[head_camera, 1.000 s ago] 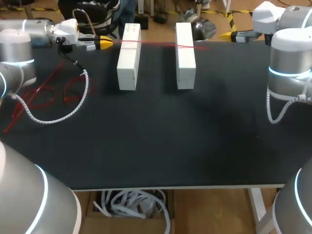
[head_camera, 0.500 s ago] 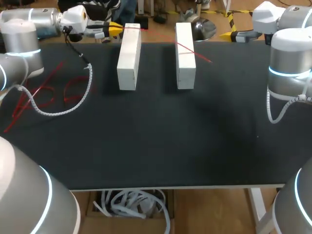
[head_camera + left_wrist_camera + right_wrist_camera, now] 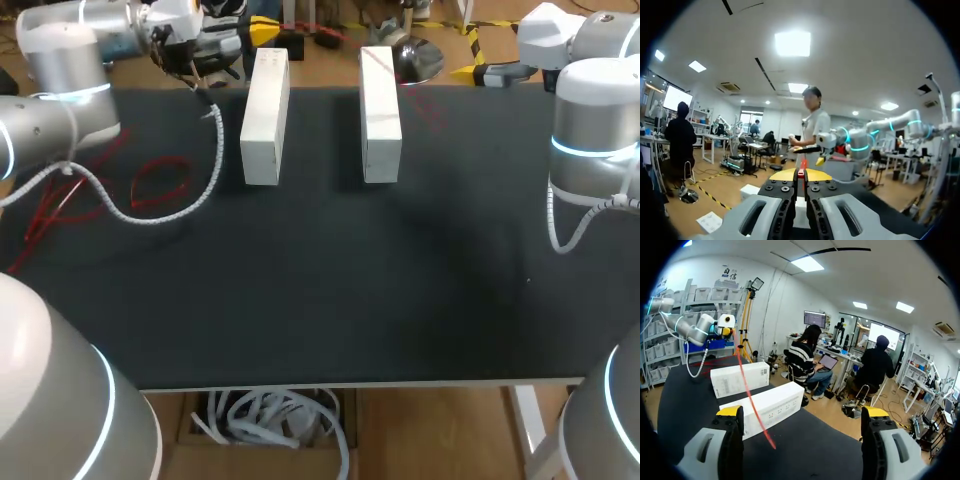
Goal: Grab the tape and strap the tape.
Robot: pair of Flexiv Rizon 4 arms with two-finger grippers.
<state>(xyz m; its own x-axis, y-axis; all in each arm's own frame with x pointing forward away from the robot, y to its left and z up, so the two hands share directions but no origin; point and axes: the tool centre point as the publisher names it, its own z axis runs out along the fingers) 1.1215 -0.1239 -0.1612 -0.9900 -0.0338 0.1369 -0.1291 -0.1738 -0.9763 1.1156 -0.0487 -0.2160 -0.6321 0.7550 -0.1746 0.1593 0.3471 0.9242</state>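
Left gripper [image 3: 800, 176] pinches red tape [image 3: 754, 410], right gripper [image 3: 802, 412] gapes empty; risk: loose strand could slip the pinch or slide off white boxes [image 3: 380, 110].

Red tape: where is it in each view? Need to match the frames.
Head view: tape lies looped on the table under the left arm.
Left wrist view: tape is pinched between the yellow tips of the left gripper.
Right wrist view: tape crosses the white blocks, ahead of the open right gripper.
Shared landmark: the left gripper, in all three views.
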